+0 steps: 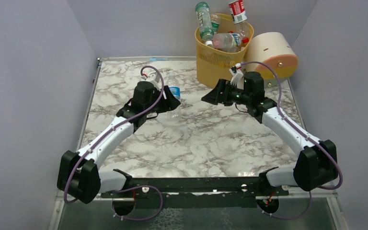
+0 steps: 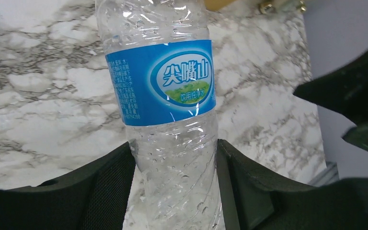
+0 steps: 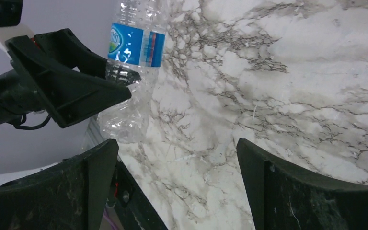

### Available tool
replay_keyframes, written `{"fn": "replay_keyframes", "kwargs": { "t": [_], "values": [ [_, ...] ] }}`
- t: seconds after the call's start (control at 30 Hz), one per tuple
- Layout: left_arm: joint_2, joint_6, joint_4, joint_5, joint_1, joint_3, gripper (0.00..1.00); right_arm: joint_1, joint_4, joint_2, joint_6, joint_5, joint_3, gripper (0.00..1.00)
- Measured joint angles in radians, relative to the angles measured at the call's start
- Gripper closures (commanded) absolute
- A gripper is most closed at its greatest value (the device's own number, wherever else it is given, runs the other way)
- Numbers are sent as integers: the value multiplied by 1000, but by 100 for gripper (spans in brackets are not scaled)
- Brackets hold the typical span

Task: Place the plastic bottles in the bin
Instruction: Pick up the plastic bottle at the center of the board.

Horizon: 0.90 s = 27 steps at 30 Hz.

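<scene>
Bright, even, diffuse lighting. Soft, faint shadows on the surface (image 1: 206, 139); small glints on the bottle (image 2: 163, 86). Wrist views sharp.

A tall yellow perforated plastic bin (image 1: 215, 67) stands at the marble-patterned table's (image 1: 211, 139) far edge, with plastic bottles (image 1: 227, 42) in it. Just right of the bin lies a cream-and-peach cylinder (image 1: 273, 55). Left of the bin and nearer is a clear blue-labelled plastic bottle (image 1: 173, 90).

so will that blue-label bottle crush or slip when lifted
Probably light: the blue-label bottle looks empty, only droplets inside. Thin clear walls will likely dent under the left gripper. Round body, so apt to roll if released.
</scene>
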Motion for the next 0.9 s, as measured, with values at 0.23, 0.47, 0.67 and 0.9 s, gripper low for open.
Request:
{"fn": "replay_keyframes", "kwargs": {
  "t": [0.23,0.47,0.67,0.9],
  "values": [
    [-173,36,21,69,-68,-66,37,8,15,2,71,-83,20,1],
    [-249,89,45,89,-127,-83,36,60,-3,6,84,-82,119,0],
    [-250,127,47,90,-197,-83,36,124,-9,37,89,-67,192,1],
    [-250,148,45,89,-254,-82,36,192,-63,96,85,-34,237,0]
  ]
}}
